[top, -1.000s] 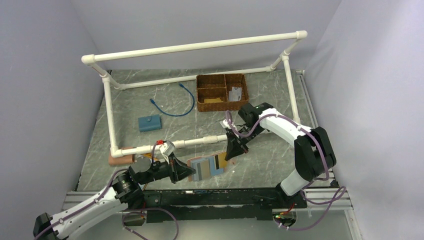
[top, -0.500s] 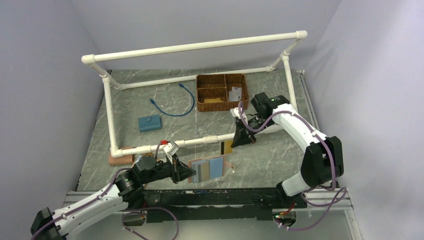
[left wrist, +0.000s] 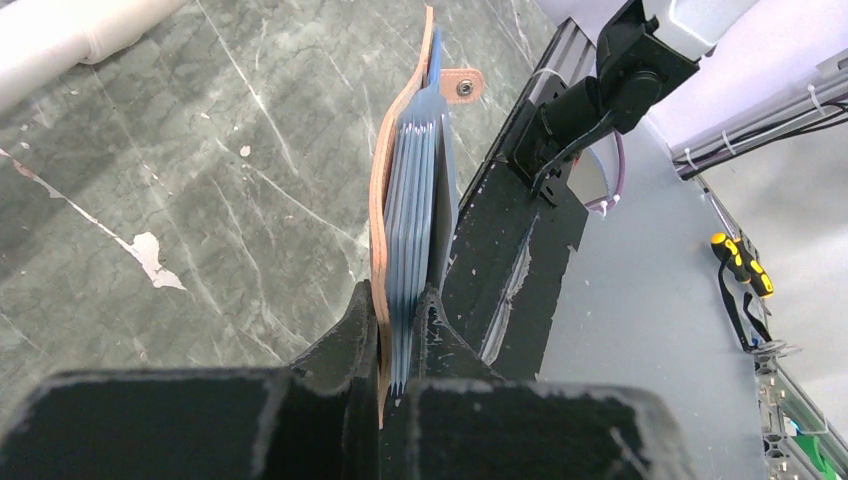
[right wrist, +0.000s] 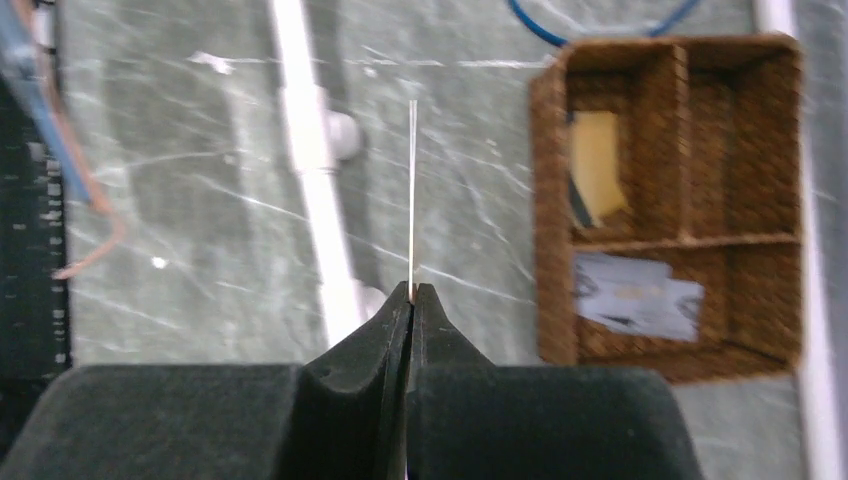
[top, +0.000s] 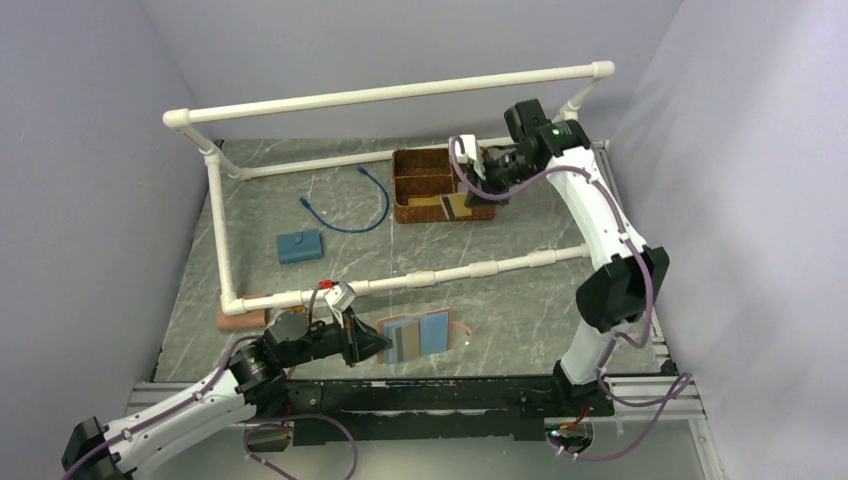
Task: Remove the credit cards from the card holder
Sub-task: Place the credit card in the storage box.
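The card holder (top: pixel 418 337) lies open near the table's front edge, reddish-brown outside with grey-blue pockets. My left gripper (top: pixel 378 345) is shut on its left edge. In the left wrist view the card holder (left wrist: pixel 405 190) shows edge-on between the shut fingers. My right gripper (top: pixel 472 196) is shut on a yellowish-tan credit card (top: pixel 455 207) with a dark stripe and holds it above the wicker basket (top: pixel 420 212). In the right wrist view that card (right wrist: pixel 413 190) shows edge-on, sticking out of the gripper (right wrist: pixel 411 293). Another yellowish card (right wrist: pixel 596 165) and a grey card (right wrist: pixel 635 300) lie in the basket (right wrist: pixel 552 200).
A white pipe frame (top: pixel 400 283) crosses the table between the card holder and the basket. A blue cable (top: pixel 350 210) and a small blue wallet (top: pixel 299 245) lie at the back left. A reddish block (top: pixel 240 319) sits by the frame's front left corner.
My right gripper has pulled the card from the card holder and carried it up and back, over the pipe, to above the basket. My left gripper has stayed shut on the card holder.
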Robot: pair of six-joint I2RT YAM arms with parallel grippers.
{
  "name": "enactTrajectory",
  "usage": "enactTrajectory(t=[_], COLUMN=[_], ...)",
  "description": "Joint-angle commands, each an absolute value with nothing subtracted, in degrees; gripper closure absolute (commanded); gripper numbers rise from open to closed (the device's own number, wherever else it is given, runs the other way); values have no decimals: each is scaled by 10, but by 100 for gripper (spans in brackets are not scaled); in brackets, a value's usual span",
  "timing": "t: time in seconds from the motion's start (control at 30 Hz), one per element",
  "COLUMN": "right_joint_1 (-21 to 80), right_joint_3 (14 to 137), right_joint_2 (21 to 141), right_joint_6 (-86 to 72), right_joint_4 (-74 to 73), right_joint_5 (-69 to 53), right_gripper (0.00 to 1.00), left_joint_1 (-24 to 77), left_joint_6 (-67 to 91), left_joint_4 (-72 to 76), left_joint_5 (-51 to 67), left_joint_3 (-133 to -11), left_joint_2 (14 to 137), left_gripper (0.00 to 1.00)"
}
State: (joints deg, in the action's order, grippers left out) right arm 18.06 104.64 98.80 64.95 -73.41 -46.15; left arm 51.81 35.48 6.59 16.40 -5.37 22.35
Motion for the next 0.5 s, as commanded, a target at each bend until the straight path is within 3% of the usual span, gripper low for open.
enactTrajectory(t=[0.0,0.23,0.47], right_joint_1=[189,243,271], right_joint_3=[1168,1238,1276], right_joint_2=[1052,1123,1179], right_joint_6=[593,589,590], right_joint_4=[-729,-672,-628], right_joint_5=[-352,-193,-120], right_gripper=[100,100,100], left_joint_1=[516,516,516], left_joint_6=[342,336,337], left_joint_4=[120,127,155], left_joint_5=[183,197,202], left_joint_3=[-60,-59,-48], left_joint_2=[222,232,252], left_gripper=[100,100,100])
